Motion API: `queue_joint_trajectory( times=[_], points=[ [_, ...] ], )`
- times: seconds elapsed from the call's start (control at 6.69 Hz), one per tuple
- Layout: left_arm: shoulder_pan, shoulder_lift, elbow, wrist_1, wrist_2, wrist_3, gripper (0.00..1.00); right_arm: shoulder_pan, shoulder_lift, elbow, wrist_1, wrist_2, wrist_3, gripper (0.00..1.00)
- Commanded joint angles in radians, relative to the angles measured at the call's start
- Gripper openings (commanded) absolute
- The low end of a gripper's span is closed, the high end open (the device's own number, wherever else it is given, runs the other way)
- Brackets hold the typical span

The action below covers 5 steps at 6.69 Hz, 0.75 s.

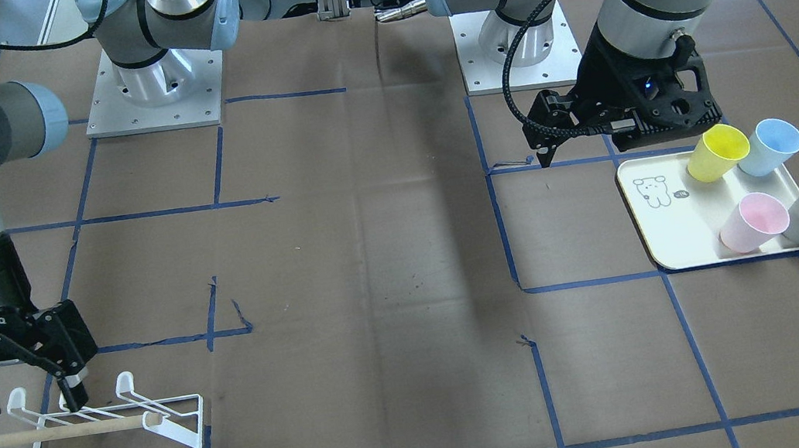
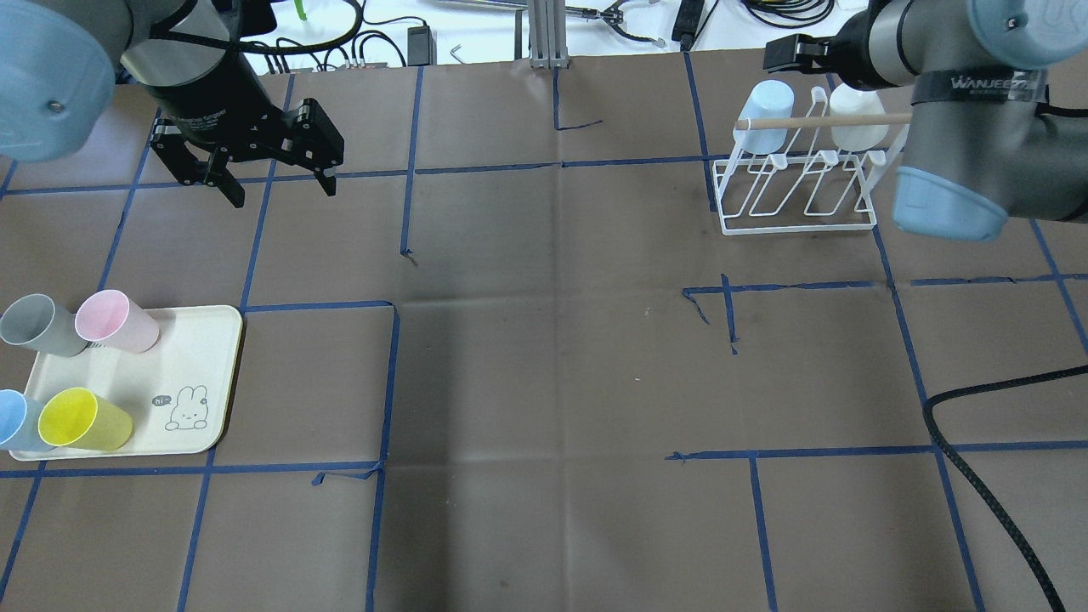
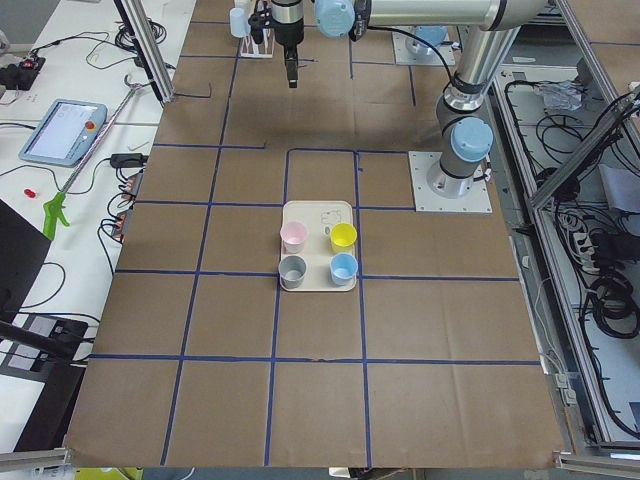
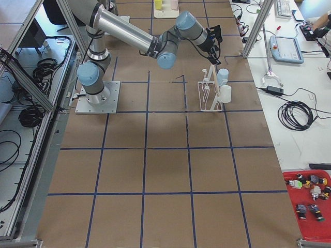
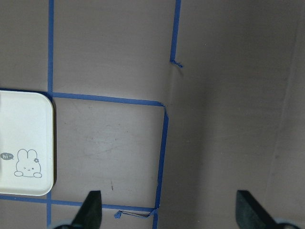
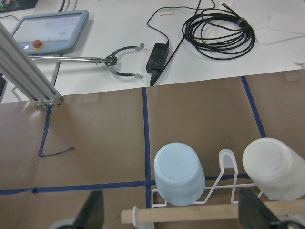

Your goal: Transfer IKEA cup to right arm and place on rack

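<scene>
Four cups stand on a cream tray (image 2: 191, 357): grey (image 2: 34, 325), pink (image 2: 115, 321), blue (image 2: 13, 421) and yellow (image 2: 83, 419). My left gripper (image 2: 272, 183) is open and empty, high over the table beyond the tray; its fingertips (image 5: 91, 207) frame bare paper in the left wrist view. The white wire rack (image 2: 799, 200) holds a pale blue cup (image 2: 765, 110) and a white cup (image 2: 858, 115), both upside down. My right gripper (image 1: 27, 403) is open and empty, well above the rack's wooden dowel (image 1: 46, 434). Its fingertips (image 6: 94, 210) show in the right wrist view.
The tray also shows in the front-facing view (image 1: 663, 234), under the left arm's camera mount. Blue tape lines grid the brown paper. A black cable (image 2: 986, 476) lies at the near right. Both arm bases (image 1: 153, 86) stand at the robot's edge.
</scene>
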Motion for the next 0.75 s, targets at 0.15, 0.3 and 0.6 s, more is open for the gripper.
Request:
queue_joint_trajectory(
  times=[0.15,0.3,0.6],
  points=[
    [0.000,0.000,0.000,0.000,0.000,0.001,0.99,0.092,-0.121,-0.097,0.549,-0.054,0.009,1.00],
    [0.000,0.000,0.000,0.000,0.000,0.003,0.99,0.104,-0.182,-0.120,0.715,-0.057,0.010,1.00],
    [0.000,0.000,0.002,0.000,0.000,0.003,0.99,0.106,-0.256,-0.127,0.929,-0.058,0.010,1.00]
  ],
)
